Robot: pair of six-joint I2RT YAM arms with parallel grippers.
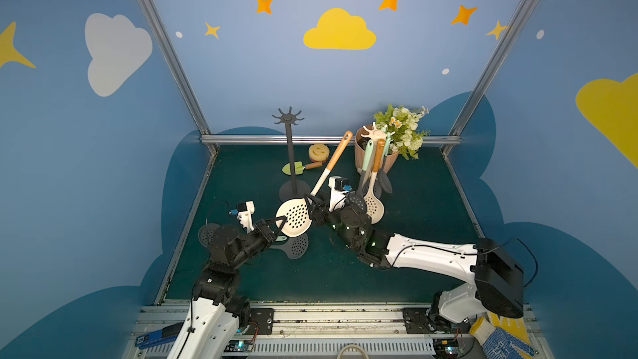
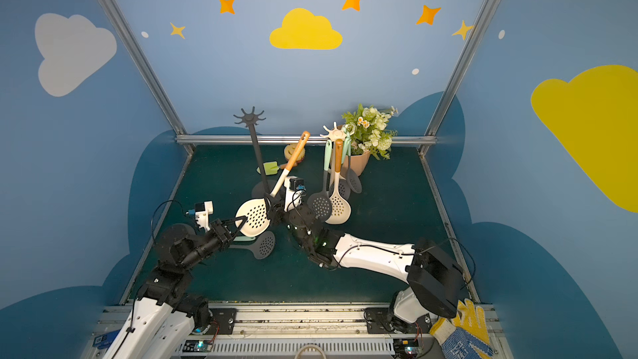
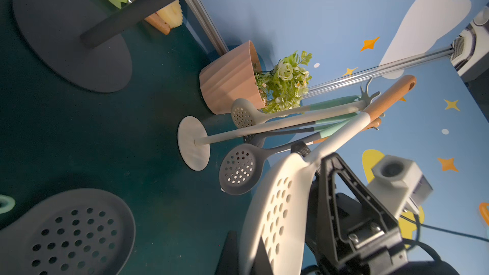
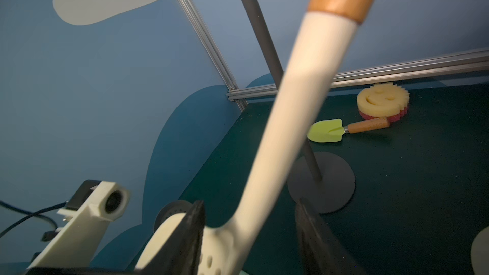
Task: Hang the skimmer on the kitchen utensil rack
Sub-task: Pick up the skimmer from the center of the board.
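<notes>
Skimmer: the cream skimmer (image 1: 295, 215) with the orange handle was off the bench (image 1: 431, 208), its head low at the front, between the two arms.
Long axis: tilted, running from the perforated head up and back to the handle's looped end (image 1: 347, 136), which pointed toward the rear wall.
Left jaws: clenched on the head's rim, at the end away from the handle.
Right jaws: parted, straddling the neck where head met handle. In the right wrist view a gap showed on one side, so there was no firm hold there.
Dark rack (image 1: 291, 153): empty and upright, just left of the handle, with its hook crown (image 1: 288, 117) seemingly above the looped end.
Cream rack (image 1: 374, 132): to the right, carrying other skimmers (image 1: 373, 202).
Nearer arm: the right, at the neck, looked better placed to steer the loop.
Coming move: by my judgement, the loop had to rise and swing over a hook. Which rack was meant could not be told.
</notes>
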